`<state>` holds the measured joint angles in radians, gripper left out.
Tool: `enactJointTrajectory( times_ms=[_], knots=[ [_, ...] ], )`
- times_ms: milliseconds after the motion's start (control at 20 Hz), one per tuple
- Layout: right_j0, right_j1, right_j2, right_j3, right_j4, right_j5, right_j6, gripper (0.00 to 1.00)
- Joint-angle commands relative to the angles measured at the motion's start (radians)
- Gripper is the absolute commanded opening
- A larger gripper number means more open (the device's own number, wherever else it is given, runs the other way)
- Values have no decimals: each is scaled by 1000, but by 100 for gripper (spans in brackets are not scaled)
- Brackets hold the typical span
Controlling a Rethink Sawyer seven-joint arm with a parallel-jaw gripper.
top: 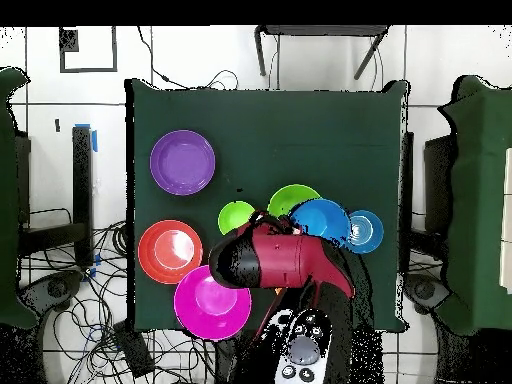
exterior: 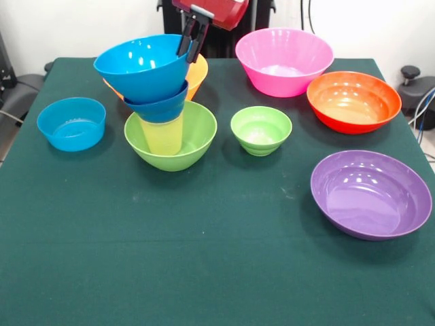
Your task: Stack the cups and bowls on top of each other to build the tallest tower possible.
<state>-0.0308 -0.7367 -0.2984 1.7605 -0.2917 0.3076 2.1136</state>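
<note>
The tower stands left of centre: a large lime-green bowl (exterior: 187, 139) holds the pale yellow tumbler (exterior: 162, 134). A blue bowl (exterior: 160, 109) sits on the tumbler, and a larger blue bowl (exterior: 139, 68) sits tilted on top. My gripper (exterior: 191, 42) comes down from above. Its fingers straddle the top blue bowl's right rim and are shut on it. In the overhead view the top blue bowl (top: 322, 220) covers part of the green bowl (top: 290, 195), and the red arm (top: 280, 258) hides the gripper.
An orange bowl (exterior: 198, 73) stands just behind the tower. Around it are a low light-blue bowl (exterior: 71, 123), a small green bowl (exterior: 261, 130), a pink bowl (exterior: 284, 61), a red-orange bowl (exterior: 353, 102) and a purple bowl (exterior: 371, 194).
</note>
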Motion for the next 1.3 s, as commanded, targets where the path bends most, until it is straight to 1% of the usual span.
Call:
enactJointTrajectory(
  times_ms=[50, 400, 850, 1150, 1300],
  knots=[
    [7, 38, 53, -9, 12, -70, 125, 0],
    [5, 38, 67, 4, 28, -84, 125, 0],
    [1, 23, 84, 12, 44, -45, 110, 0],
    [10, 24, 81, 5, 55, -30, 112, 0],
    [21, 26, 72, -6, 60, -2, 111, 0]
  ],
)
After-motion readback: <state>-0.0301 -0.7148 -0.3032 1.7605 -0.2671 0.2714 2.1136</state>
